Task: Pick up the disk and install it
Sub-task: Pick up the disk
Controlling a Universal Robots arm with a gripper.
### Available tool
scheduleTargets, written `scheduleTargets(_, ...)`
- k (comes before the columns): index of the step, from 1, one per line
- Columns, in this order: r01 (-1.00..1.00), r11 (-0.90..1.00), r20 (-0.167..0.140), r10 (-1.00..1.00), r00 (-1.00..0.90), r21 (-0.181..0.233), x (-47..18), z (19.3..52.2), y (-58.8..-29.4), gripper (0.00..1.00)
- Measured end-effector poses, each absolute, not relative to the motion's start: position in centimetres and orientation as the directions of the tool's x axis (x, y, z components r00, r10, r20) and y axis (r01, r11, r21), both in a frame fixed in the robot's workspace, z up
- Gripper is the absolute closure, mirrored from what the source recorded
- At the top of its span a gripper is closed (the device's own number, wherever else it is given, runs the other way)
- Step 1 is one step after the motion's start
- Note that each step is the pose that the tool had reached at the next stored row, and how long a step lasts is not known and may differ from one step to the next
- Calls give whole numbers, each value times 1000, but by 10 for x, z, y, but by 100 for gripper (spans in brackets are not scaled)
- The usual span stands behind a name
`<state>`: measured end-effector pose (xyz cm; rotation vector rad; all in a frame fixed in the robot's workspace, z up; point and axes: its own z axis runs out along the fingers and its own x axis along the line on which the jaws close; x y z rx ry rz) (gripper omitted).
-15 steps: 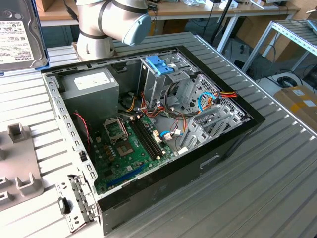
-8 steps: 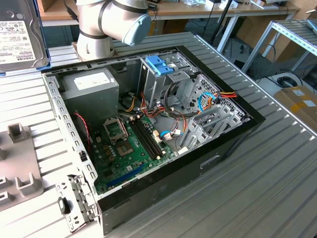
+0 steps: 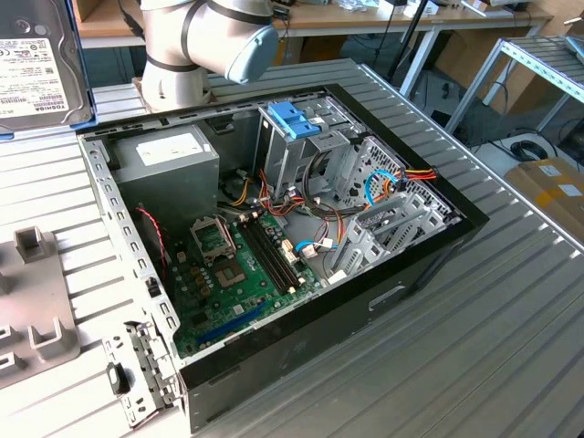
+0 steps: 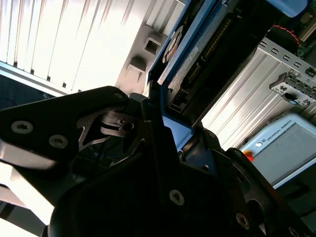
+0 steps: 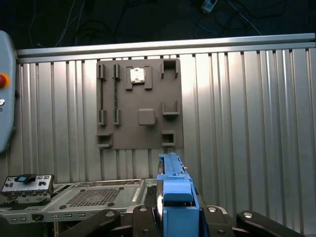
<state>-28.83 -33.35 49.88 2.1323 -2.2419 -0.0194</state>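
This is a robotics lab or workshop. A ribbed aluminium tabletop [image 3: 511,301] carries an opened desktop computer case [image 3: 319,330] with its boards and wiring bare, and a robot arm [image 3: 210,36] is mounted beside it. Behind stand wooden workbenches [image 3: 365,16] with trailing cables [image 3: 399,44], a metal rack [image 3: 538,59] and a cardboard box [image 3: 547,187]. A grey fixture plate [image 5: 138,103] and a teach pendant [image 4: 286,148] lie on the tabletop.

Open computer case [image 3: 319,339] on ribbed metal table [image 3: 484,365]; green motherboard [image 3: 239,285] inside, near grey power-supply box [image 3: 169,172].
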Motion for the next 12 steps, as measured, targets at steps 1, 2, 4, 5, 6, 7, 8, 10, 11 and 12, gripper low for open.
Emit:
scheduleTargets(1,-998,51,26,-998,-50,42,-288,499,-333,63)
scheduleTargets(2,-998,51,26,-998,-50,42,-288,499,-333,63)
scheduleTargets(4,-998,51,26,-998,-50,42,-287,499,-333,63)
scheduleTargets(5,-998,51,26,-998,-50,42,-287,499,-333,63)
scheduleTargets(6,-998,51,26,-998,-50,42,-286,499,-333,63)
scheduleTargets(7,-998,51,26,-998,-50,42,-286,499,-333,63)
scheduleTargets(8,-998,51,27,-998,-50,42,-286,499,-333,63)
scheduleTargets(10,-998,51,27,-998,-50,42,-286,499,-333,63)
scheduleTargets(11,-998,51,27,-998,-50,42,-285,499,-333,63)
scheduleTargets(12,-998,51,27,-998,-49,42,-285,499,-333,63)
